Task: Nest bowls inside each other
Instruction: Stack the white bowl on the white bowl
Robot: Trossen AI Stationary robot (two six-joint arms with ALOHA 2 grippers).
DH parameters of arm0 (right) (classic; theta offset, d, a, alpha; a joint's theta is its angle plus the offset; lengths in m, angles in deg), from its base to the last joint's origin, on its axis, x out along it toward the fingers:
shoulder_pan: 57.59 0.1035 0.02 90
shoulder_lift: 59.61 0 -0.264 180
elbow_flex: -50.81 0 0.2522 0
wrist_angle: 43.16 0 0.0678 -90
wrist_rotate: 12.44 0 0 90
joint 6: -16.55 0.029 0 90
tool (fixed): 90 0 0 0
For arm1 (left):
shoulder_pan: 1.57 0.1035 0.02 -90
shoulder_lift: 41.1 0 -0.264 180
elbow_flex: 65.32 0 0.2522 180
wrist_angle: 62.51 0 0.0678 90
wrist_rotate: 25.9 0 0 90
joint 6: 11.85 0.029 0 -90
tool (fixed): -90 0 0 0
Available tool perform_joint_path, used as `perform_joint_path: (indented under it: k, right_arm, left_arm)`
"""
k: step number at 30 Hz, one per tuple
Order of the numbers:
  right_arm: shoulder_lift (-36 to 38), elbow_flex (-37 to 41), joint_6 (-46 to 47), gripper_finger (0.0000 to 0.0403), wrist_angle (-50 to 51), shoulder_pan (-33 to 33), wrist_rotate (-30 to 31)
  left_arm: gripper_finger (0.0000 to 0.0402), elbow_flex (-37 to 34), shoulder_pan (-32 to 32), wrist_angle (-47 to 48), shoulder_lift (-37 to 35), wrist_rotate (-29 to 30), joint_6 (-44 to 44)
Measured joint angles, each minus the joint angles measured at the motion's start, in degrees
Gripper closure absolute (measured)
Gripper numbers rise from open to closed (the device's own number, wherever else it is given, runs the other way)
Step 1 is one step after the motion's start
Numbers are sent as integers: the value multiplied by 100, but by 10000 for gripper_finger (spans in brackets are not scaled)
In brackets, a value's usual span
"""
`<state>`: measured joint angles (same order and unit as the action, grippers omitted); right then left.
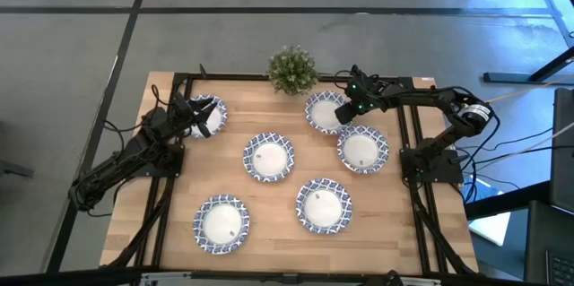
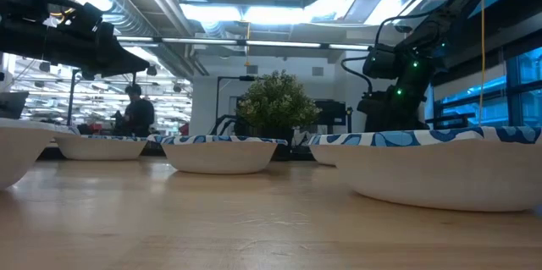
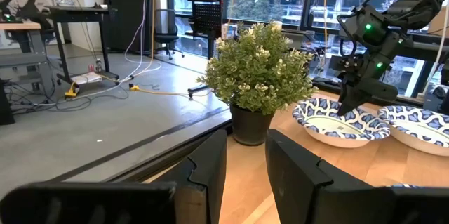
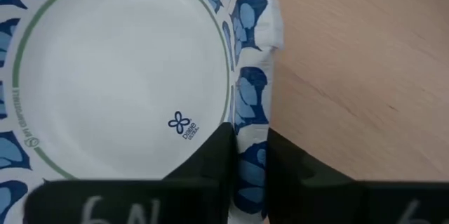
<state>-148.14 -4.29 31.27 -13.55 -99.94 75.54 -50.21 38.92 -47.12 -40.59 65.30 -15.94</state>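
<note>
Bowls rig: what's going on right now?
Six bowls sit separately on the table; none are nested yet. The right gripper is at the back bowl beside the plant, its fingers straddling that bowl's rim, not yet pinching it. The left gripper is over the back-left bowl, its fingers only slightly apart with nothing between them. The other four bowls, including the center one, lie untouched.

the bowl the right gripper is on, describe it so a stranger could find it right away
Find the potted plant at the table's far edge. The bowl just to its right is the one. Alone among the six, it has the right gripper straddling its rim, one finger inside and one outside.
</note>
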Motion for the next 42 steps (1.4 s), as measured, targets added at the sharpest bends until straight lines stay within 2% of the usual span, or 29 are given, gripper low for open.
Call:
perform_joint_path:
  k: [21,35,42]
  right_arm:
    - [0,0,-2,345,-104,-2,42]
    - [-4,0,-26,395,-194,-4,-228]
    - [41,-32,-24,393,-145,-4,-259]
  left_arm:
    - [306,2,0,-1,0,9,17]
    - [306,1,-1,-4,0,42,13]
    - [306,2,0,-4,0,44,11]
